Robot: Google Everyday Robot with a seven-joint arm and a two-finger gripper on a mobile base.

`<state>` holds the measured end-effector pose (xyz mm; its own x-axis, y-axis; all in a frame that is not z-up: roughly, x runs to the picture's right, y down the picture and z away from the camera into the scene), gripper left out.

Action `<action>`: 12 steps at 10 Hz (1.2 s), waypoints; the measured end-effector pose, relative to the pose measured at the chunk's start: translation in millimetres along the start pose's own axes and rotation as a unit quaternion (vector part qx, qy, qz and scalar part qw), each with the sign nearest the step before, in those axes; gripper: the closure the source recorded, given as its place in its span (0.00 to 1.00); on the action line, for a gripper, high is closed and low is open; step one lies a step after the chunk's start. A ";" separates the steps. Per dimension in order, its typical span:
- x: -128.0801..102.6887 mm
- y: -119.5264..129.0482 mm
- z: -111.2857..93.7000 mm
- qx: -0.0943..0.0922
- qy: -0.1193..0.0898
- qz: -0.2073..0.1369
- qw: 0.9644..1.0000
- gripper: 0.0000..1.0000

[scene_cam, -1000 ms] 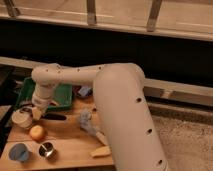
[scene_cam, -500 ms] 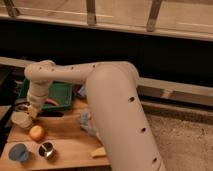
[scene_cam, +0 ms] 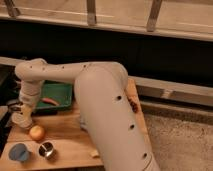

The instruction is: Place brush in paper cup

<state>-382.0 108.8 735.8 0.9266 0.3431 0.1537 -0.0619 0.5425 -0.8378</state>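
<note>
Dim room behind, with dark panelling under a railing of metal posts. Below it, a pale wooden table [scene_cam: 65,132] with a smooth matt top.

Near the table's left edge stands the paper cup [scene_cam: 21,123]: cream, round, plain-sided, mouth up. Directly above it hangs the gripper [scene_cam: 24,111], pointing down from the bent end of the bulky, smooth off-white arm [scene_cam: 105,115], close over the rim; cannot tell whether touching. Fingers pressed together; cannot tell what, if anything, is pinched between them.

No clear sight of the brush: no glossy black handle lying free on the wood, so probably held upright in the fingers or already down inside the cup. Cannot tell which. If held, long axis would need to run near vertical, straight down from the fingertips into the cup mouth below, and release would turn on staying centred over that opening rather than over the rim.

Just behind the cup, a green plastic tray [scene_cam: 62,91], shallow and rectangular, with something red [scene_cam: 50,101] lying in it. In front of the cup, close by, a round orange fruit [scene_cam: 36,132], smooth-skinned. Nearer the front edge, a blue cup [scene_cam: 18,152] and beside it a small shiny metal cup [scene_cam: 46,149], both upright and apart from the paper one. Right of those, half hidden by the arm, a pale yellow piece [scene_cam: 93,153].
</note>
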 end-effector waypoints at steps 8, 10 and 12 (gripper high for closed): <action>21.2 17.7 15.1 -0.007 -0.002 0.023 1.000 1.00; 26.1 18.1 14.8 -0.007 -0.007 0.030 0.999 0.99; 32.5 14.3 13.6 -0.009 -0.012 0.040 0.999 0.83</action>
<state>-357.8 138.1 735.9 0.9097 0.4034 0.0990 -0.1279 0.4989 -0.8572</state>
